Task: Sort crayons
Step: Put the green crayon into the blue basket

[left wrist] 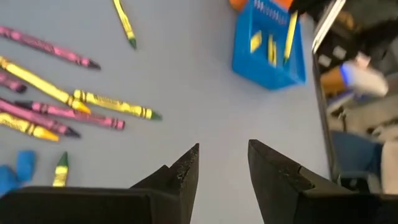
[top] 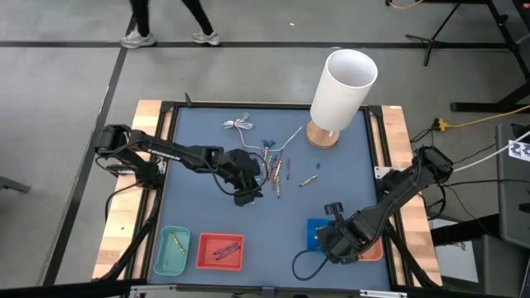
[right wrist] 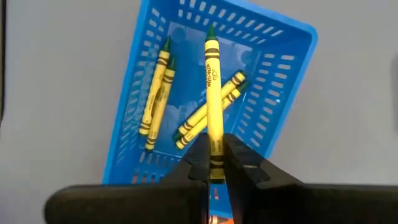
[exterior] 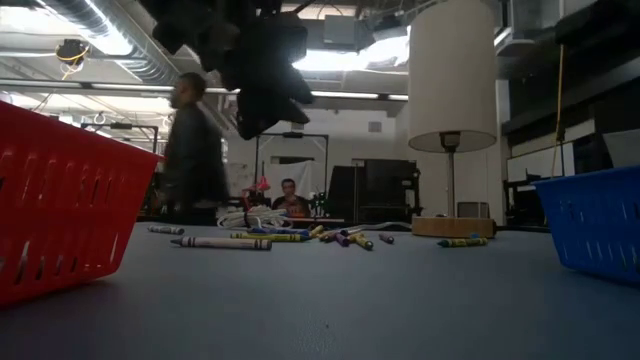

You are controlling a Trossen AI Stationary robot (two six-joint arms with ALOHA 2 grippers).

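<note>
Several loose crayons (top: pixel 274 170) in yellow, purple and green lie flat on the blue-grey mat near the table's middle; they also show in the left wrist view (left wrist: pixel 93 102) and the low view (exterior: pixel 262 238). My left gripper (top: pixel 248 196) (left wrist: pixel 222 155) hovers open just beside and above them, with nothing between its fingers. My right gripper (top: pixel 333 235) (right wrist: pixel 216 142) hangs over the blue basket (right wrist: pixel 134 93) near the table's front right, shut on a yellow crayon with a green tip (right wrist: pixel 212 81). Several yellow crayons (right wrist: pixel 155 93) lie in that basket. My right gripper pinches the yellow crayon near one end (right wrist: pixel 215 134) between its two fingers. The fingers come from above, pointing down. The crayon reaches on beyond the fingertips, its green tip toward the basket's floor, lifted clear of the table; whether the tip touches the basket I cannot tell.
A teal basket (top: pixel 172 252) with one crayon and a red basket (top: pixel 220 251) with several stand at the front left. A tall white lamp (top: pixel 341 87) on a wooden base and a white cable (top: pixel 240 125) are at the back. A person (exterior: pixel 192 150) walks behind the table.
</note>
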